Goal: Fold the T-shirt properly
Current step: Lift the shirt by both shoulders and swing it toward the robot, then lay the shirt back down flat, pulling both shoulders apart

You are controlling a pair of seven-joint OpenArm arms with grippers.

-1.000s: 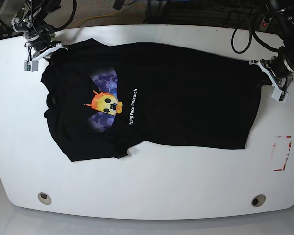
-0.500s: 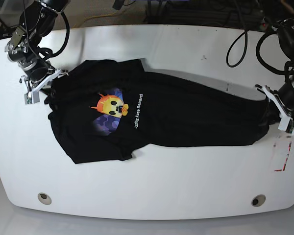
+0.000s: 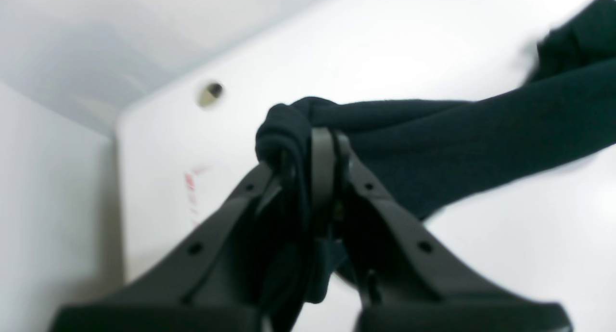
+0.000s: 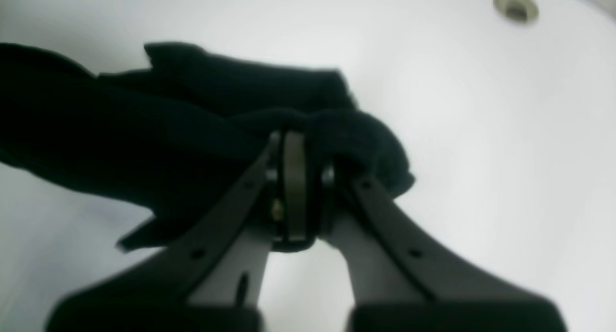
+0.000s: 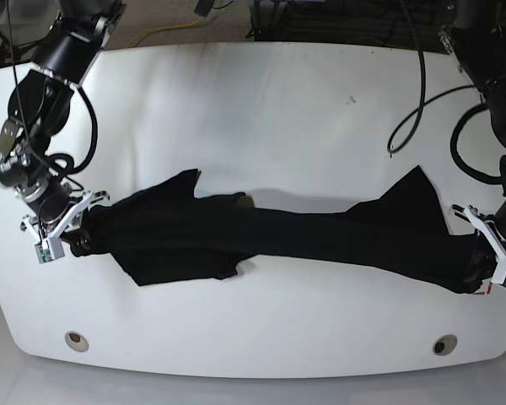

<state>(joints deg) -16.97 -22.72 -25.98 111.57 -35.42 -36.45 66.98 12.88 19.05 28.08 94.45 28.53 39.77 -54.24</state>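
Basically, your table (image 5: pixel 261 337) fills most of the base view, white, with rounded near corners. On it and above it you've got the T-shirt (image 5: pixel 295 232), black, running across the middle from one arm to the other. Its stretched upper band hangs between your two hands, sagging a bit in the base view. Part of the shirt shows beyond the band toward the far side, near your left arm, as a pointed flap; another bit sticks up near your right arm. More cloth lies on the near side of the band, close to the right arm.

Your left arm (image 5: pixel 497 101) comes in at the base view's right edge, your right arm (image 5: pixel 46 126) at its left. Your left hand (image 3: pixel 320 178) is pinching the shirt, cloth bunched between the fingertips and folded over them. Your right hand (image 4: pixel 303 178) is pinching the other end, same deal, cloth draped over the tips.

Smaller stuff: you've got two round holes near the table's near corners, the left hole (image 5: pixel 77 342) and the right hole (image 5: pixel 444 345). Red marks (image 3: pixel 191 187) show on the table in the left wrist view, beside the held cloth.
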